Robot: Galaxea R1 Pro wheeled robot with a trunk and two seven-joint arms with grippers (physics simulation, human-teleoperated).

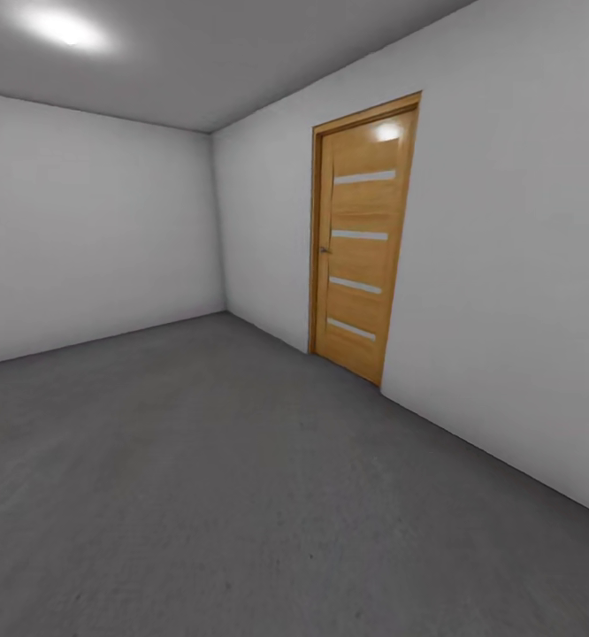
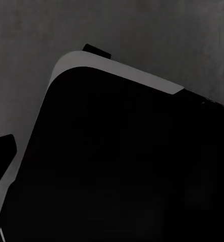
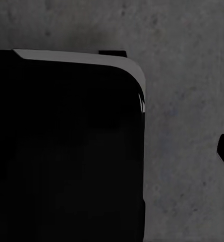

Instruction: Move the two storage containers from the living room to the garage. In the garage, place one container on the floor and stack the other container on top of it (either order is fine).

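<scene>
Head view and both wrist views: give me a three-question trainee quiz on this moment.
1. True or false: the tan wooden door with four pale horizontal strips stands closed.
2. What covers the ground? A. light wood planks B. dark grey rough concrete floor C. blue carpet
3. Fill in: in the left wrist view, a black rounded robot body panel hangs over the ____.

Key: 1 true; 2 B; 3 floor.

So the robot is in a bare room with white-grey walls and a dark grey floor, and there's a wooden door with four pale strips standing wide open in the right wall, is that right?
Not quite. The wooden door with four pale horizontal strips is shut in its frame, not open; the head view shows this. The white-grey walls and dark grey rough floor are as you say.
</scene>
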